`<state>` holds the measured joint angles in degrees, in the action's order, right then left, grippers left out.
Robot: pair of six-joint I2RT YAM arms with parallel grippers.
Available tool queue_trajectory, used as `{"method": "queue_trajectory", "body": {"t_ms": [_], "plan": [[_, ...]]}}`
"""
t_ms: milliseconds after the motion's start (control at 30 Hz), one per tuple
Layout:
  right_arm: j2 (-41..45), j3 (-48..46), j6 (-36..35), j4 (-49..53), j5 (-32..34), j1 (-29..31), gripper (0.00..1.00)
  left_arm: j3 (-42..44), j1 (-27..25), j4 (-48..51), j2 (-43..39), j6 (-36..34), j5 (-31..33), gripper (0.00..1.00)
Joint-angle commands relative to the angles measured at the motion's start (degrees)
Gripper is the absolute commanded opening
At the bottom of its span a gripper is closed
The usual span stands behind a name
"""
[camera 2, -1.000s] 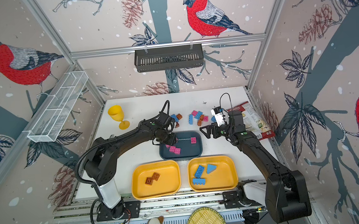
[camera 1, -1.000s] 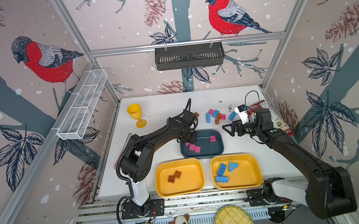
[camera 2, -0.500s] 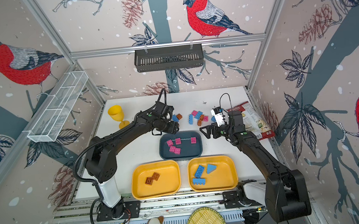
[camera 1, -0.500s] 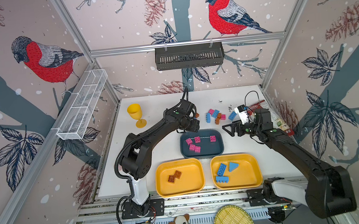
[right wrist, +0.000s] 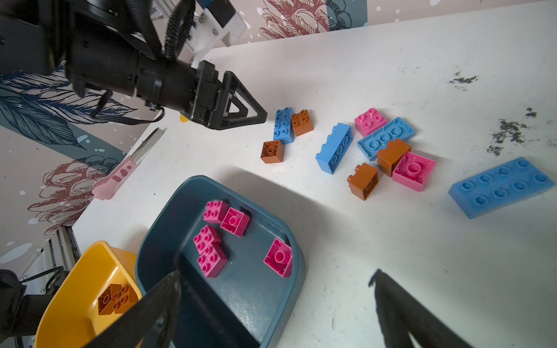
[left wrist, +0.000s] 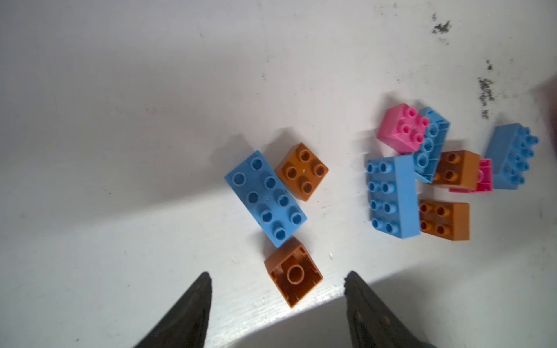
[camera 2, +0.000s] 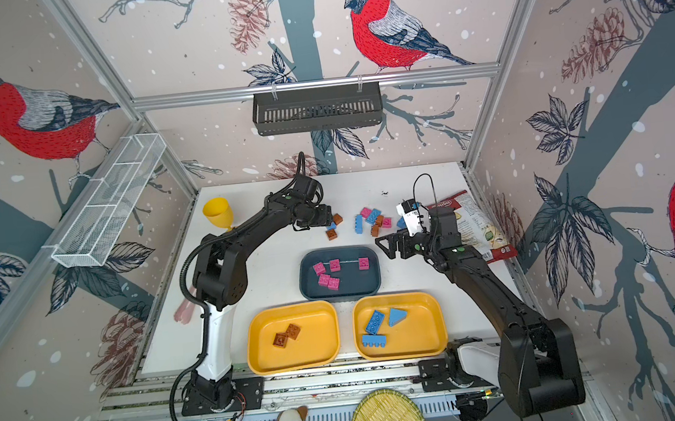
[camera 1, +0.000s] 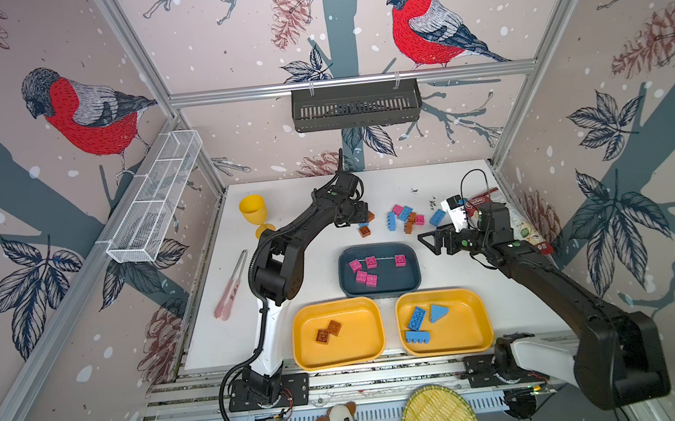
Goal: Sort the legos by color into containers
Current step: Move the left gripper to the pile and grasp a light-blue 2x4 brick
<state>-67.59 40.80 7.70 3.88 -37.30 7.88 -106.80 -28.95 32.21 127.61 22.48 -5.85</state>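
The left gripper (left wrist: 278, 274) stood half open and empty, near an overturned brown brick (left wrist: 294, 275). The right gripper (right wrist: 275, 273) gaped wide, empty, above the white table (right wrist: 391, 241), bird-papered walls (camera 1: 229, 42) around.

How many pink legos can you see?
7 pink legos. Five lie in the teal tray: four clustered at its left, one at its right. Two sit among the loose bricks on the table behind it. Others could hide underneath.

Top views look down from high; close wrist views share the loose legos (left wrist: 265, 199).
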Motion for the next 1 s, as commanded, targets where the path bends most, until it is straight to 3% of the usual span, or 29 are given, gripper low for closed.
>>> {"method": "queue_trajectory", "body": {"t_ms": [0,467,600,867,967], "plan": [[-0.1,-0.4,0.2,-1.6,-0.3,-0.2,1.0,-2.1,0.1,-1.1,2.3,4.0,1.3,0.7],[-0.8,-1.2,0.3,-2.9,-1.4,-0.6,0.99,-5.6,0.1,-2.3,9.1,7.6,5.8,0.65],[-0.9,-1.1,0.2,-2.8,-1.4,-0.7,0.99,-7.1,0.0,-0.6,10.0,6.7,6.7,0.6],[-1.2,-0.9,0.3,-3.0,-1.7,-0.7,0.99,-7.5,0.0,3.3,8.7,3.3,14.8,0.57],[-1.3,-0.9,0.3,-2.9,-1.8,-0.7,0.99,-8.6,-0.1,4.2,8.5,2.5,14.5,0.57]]}}
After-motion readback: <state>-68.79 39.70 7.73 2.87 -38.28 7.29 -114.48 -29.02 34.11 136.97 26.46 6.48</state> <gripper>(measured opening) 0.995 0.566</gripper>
